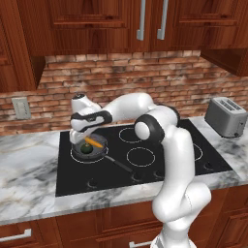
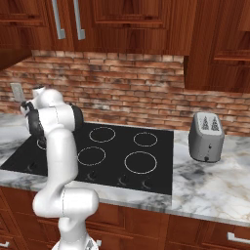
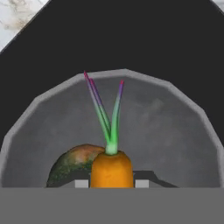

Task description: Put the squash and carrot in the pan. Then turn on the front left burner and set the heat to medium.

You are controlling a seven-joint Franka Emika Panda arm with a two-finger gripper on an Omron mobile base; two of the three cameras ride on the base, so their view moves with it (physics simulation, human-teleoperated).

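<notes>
Your squash already sits in the pan, left of centre in the left base view, on the front left burner. Your gripper hangs over the pan, its fingers clamped on the carrot, which isn't dropped yet. You've got left: release the carrot, then the burner knob to medium. No readable brands or writing, toaster included.

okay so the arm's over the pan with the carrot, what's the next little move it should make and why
Probably open the gripper and let the carrot drop. In the hand view the carrot sits between the fingertips directly over the pan, with the squash already lying inside. The left base view shows the carrot held low above the pan, so a short release should land it inside.
</notes>
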